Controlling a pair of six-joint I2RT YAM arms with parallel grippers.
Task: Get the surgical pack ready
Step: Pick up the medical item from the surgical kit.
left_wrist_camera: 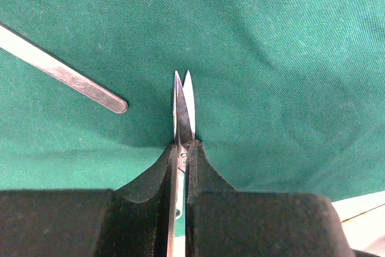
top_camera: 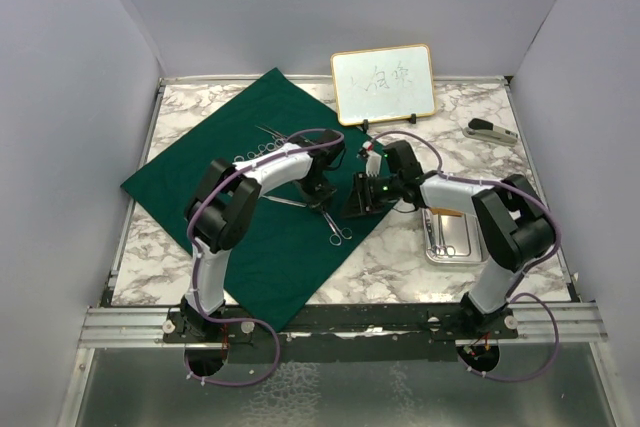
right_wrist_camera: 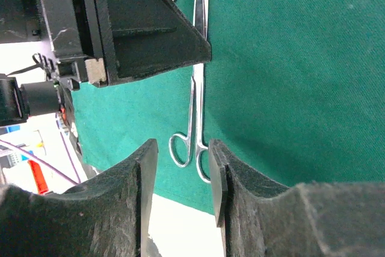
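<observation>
Starting left: the large dark green cloth sheet (top_camera: 200, 187) is lying diagonally on the marble table (top_camera: 400, 267); I'm reading it as the field the instruments get laid out on. A row of silver ring-handled instruments (top_camera: 262, 150) is sitting on its far part, and a flat silver steel instrument (left_wrist_camera: 66, 76) is lying just left of where I'm working.

My left gripper (left_wrist_camera: 183, 148) is clamping right down on the silver steel scissors (left_wrist_camera: 183, 103), jaws closed on the shank with the slightly parted blades poking out ahead. They're low over the cloth, probably so I can line them up with the others.

My right gripper (right_wrist_camera: 183, 176) is hovering at the ring end of that same pair, jaws about half open and holding nothing. It's likely waiting there to steady or nudge the handles.

Further right, the small rectangular steel tray (top_camera: 432, 247) is resting on bare marble beside the cloth, contents unclear. I'm not spotting the white gauze squares. The gold-framed whiteboard (top_camera: 383, 84) is standing at the back.
</observation>
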